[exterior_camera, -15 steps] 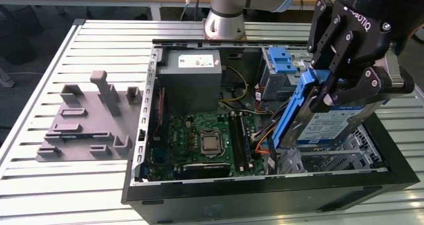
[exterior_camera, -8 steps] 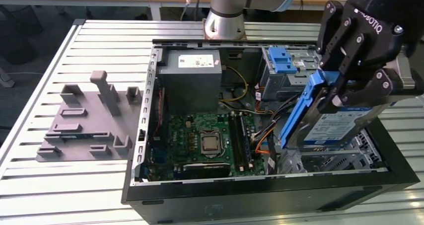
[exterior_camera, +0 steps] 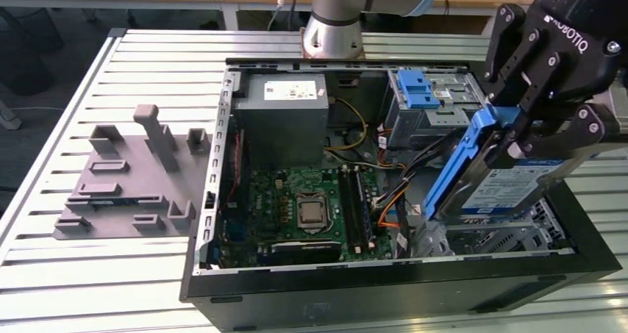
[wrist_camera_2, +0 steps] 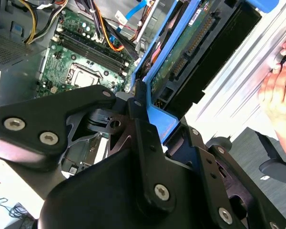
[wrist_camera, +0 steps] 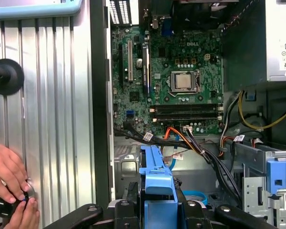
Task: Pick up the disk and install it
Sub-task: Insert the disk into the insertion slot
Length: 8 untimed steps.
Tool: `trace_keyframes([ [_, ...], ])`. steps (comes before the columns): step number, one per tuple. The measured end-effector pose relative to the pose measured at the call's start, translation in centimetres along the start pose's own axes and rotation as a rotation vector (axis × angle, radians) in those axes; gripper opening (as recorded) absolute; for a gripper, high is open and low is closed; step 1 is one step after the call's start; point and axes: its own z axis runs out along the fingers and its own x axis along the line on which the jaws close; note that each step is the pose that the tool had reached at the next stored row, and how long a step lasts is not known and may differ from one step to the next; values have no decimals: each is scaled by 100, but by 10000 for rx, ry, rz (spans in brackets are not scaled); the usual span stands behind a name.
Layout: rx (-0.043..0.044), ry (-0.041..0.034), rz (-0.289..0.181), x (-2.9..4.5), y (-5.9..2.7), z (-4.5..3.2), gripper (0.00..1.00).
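Note:
The disk [exterior_camera: 507, 191] is a silver drive with a blue-and-white label and a blue rail frame. It hangs steeply tilted over the open computer case [exterior_camera: 393, 289], on the exterior view's right. Its lower end dips toward the metal bay [exterior_camera: 510, 237] at the case's front corner. My black gripper [exterior_camera: 537, 138] is shut on the disk's upper end. In the second wrist view the gripper [wrist_camera_2: 163, 120] clamps the blue frame, and the disk's green circuit side [wrist_camera_2: 178, 55] faces the camera. In the first wrist view the blue rail [wrist_camera: 156, 179] runs out between the fingers [wrist_camera: 128, 198].
Inside the case are a grey power supply [exterior_camera: 284, 116], the motherboard [exterior_camera: 304, 201], orange and black cables [exterior_camera: 393, 201] and a drive cage with a blue latch [exterior_camera: 417, 94]. A grey fixture [exterior_camera: 128, 178] lies on the slatted table. A person's hand [wrist_camera: 7, 179] holds a black knob beside the case.

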Motion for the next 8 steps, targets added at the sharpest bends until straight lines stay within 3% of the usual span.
trace_keyframes([
  [8, -5, 2, 2, -6, -76, 31, 36],
])
